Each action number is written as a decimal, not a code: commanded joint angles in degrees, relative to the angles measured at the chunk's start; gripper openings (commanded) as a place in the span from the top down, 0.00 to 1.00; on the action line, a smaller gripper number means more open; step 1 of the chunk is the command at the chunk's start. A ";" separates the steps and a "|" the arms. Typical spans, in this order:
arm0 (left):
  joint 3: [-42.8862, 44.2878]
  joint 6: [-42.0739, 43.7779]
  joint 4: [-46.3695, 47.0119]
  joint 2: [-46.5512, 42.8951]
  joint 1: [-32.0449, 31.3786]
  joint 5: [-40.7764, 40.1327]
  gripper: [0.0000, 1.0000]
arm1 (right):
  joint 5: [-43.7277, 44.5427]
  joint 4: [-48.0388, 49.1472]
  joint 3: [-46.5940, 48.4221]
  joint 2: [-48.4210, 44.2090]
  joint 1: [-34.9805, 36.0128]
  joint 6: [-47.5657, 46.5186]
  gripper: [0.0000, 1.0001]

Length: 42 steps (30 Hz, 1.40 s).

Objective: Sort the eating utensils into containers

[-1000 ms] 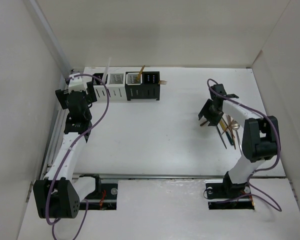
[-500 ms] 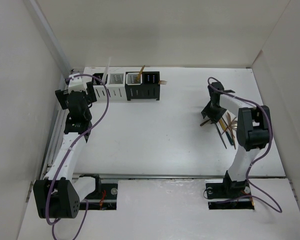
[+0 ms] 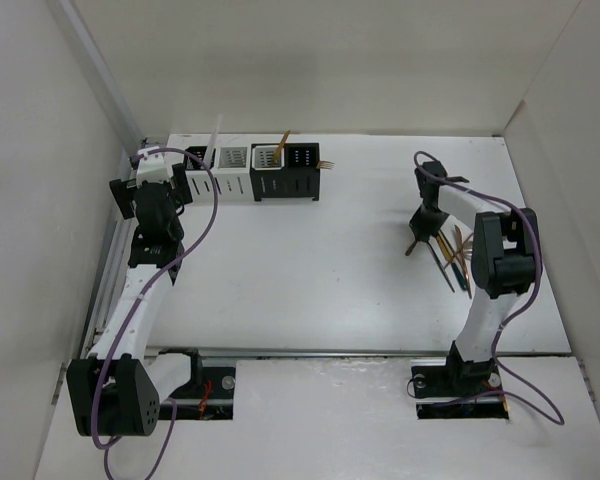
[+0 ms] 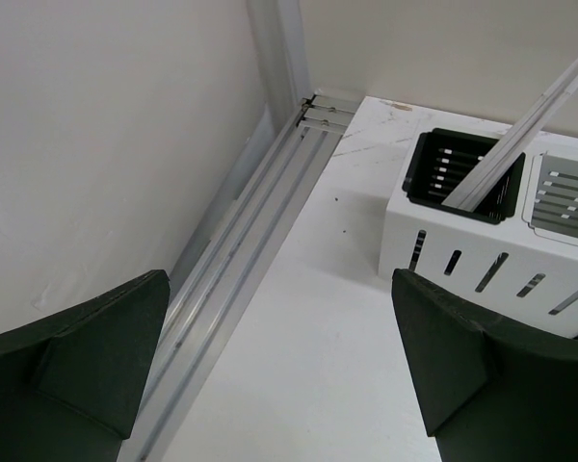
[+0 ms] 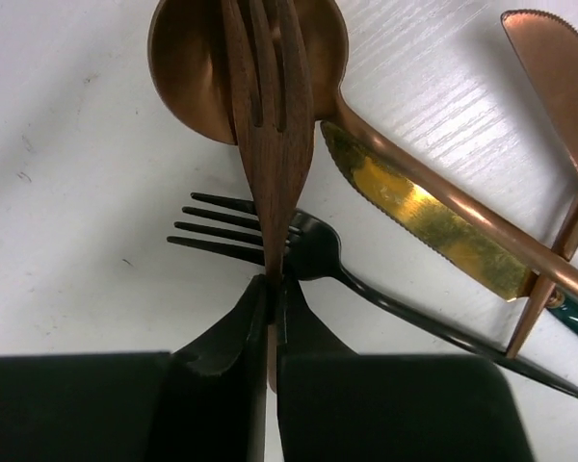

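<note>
My right gripper is shut on a wooden fork, pinching its neck with the tines pointing away. Under it on the table lie a copper spoon, a black fork, a gold-bladed knife and another copper knife. From above, the right gripper sits at the left edge of this utensil pile. The containers stand in a row at the back left. White sticks lean in the first container. My left gripper hangs open beside it, holding nothing.
A copper utensil stands in the third container, and copper tines stick out to the right of the row. A metal rail runs along the left wall. Purple cables loop off both arms.
The right gripper has closed onto the wooden fork, and its arm has swung in closer over the pile. The left arm has not moved.
</note>
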 commanded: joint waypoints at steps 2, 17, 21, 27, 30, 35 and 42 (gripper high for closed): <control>0.69 0.42 3.38 -0.37 0.22 -1.08 0.00 | 2.58 1.31 0.96 -7.71 2.89 -5.71 1.00; 1.92 1.56 4.44 0.77 0.22 -0.56 0.00 | -17.43 19.90 24.61 -10.28 14.49 -26.73 1.00; 1.92 2.09 4.96 1.30 0.22 -0.56 0.00 | -13.78 43.71 22.94 -7.48 22.47 -36.83 1.00; 1.92 2.09 4.96 1.83 0.22 -1.08 0.00 | -13.76 70.26 29.44 9.83 26.80 -42.65 1.00; 1.92 2.09 4.96 1.83 0.22 -1.61 0.00 | -10.16 87.93 26.02 15.63 28.29 -42.12 1.00; 1.39 2.09 4.44 1.30 0.22 -1.61 0.00 | -5.60 92.38 25.05 18.99 28.82 -42.12 1.00; 0.86 2.09 4.96 1.30 0.22 -2.14 0.00 | -4.44 94.30 18.11 16.61 28.83 -42.83 1.00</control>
